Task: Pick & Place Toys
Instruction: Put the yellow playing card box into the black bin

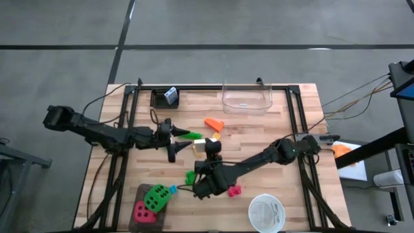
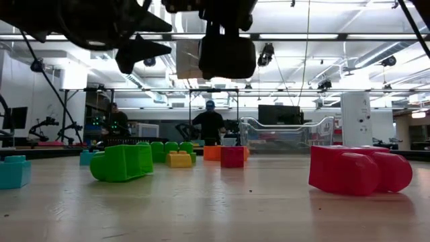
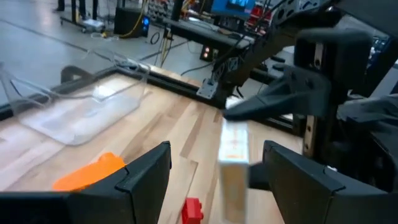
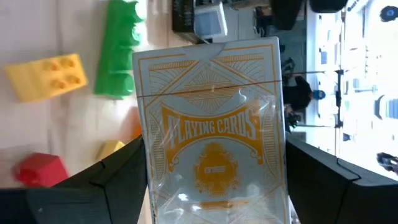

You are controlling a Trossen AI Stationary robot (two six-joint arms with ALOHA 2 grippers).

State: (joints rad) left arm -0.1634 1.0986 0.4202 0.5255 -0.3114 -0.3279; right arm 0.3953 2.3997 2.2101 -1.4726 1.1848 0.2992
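Card pack (image 4: 214, 127) is hanging above mid-table, pinched upright between the fingers of the right gripper (image 1: 208, 150); orange print on its face is reading "PLAYING CARDS". In the left wrist view the same pack (image 3: 234, 158) is showing edge-on, lifted off the wood.

Left gripper (image 1: 178, 142) is sitting just at 9 o'clock of the pack, fingers spread wide, gripping nothing.

Bricks are lying round the pack: a long green one (image 1: 189, 135) toward 10 o'clock, yellow ones at 8 o'clock and 1 o'clock, an orange one (image 1: 214, 123) at 12 o'clock, a red one (image 4: 40, 169) close under the pack, a small green one (image 1: 190, 176) at 7 o'clock, a pink-red one (image 1: 234, 190) at 5 o'clock.

Green die (image 1: 155, 197) and red die (image 1: 141, 211) are resting on a dark tray (image 1: 134, 222) at 7 o'clock near the table edge. Second pack (image 1: 171, 96) is standing at 11 o'clock by the far rail.

Clear tub (image 1: 246, 96) is sitting at 1 o'clock, white bowl (image 1: 267, 213) at 5 o'clock.
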